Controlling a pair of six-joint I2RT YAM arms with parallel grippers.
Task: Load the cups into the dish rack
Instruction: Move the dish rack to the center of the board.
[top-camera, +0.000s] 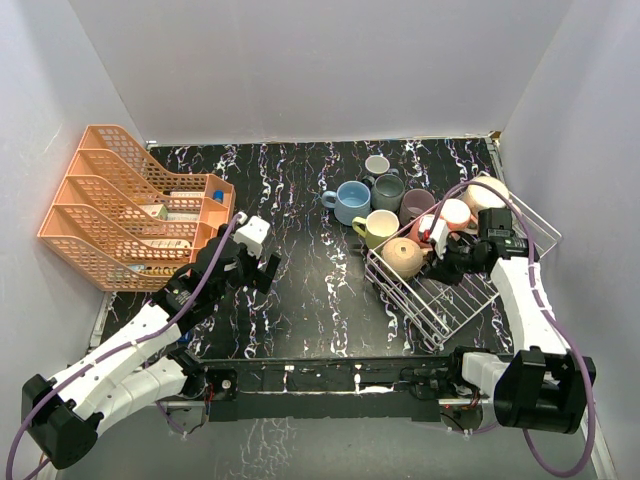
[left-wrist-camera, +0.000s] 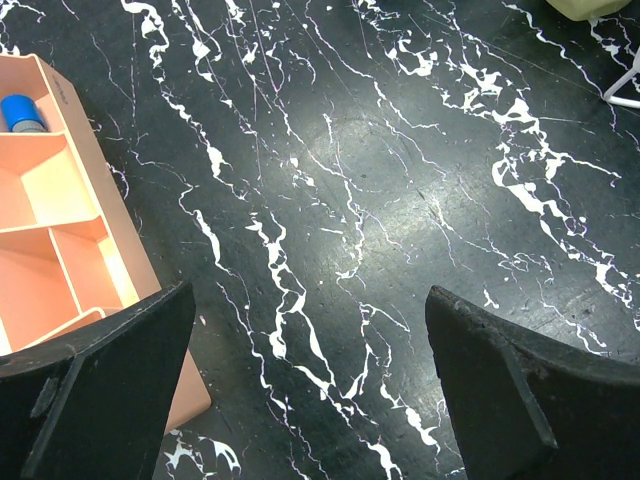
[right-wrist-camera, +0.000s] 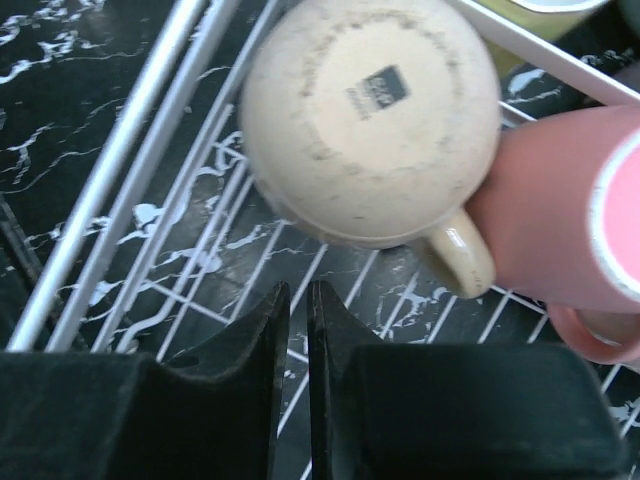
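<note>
Your right gripper (right-wrist-camera: 298, 305) sits low over the dish rack (right-wrist-camera: 120, 190), jaws pinched to a thin slit with nothing between them. Just ahead is a tan cup (right-wrist-camera: 370, 120) inside the rack, base up, with a pink cup (right-wrist-camera: 560, 220) lying on its side just beside it. A blue cup (top-camera: 352, 202) and a pale yellow cup (top-camera: 378, 227) stand on the surface (left-wrist-camera: 400, 150) just outside the rack. Your left gripper (left-wrist-camera: 310, 320) hangs spread wide and empty over the marble, near the orange organizer (left-wrist-camera: 60, 220).

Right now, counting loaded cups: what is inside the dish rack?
In the dish rack: an upturned tan cup beside a pink cup lying sideways, and a cream cup at the far end. The right arm covers part of the grid.
</note>
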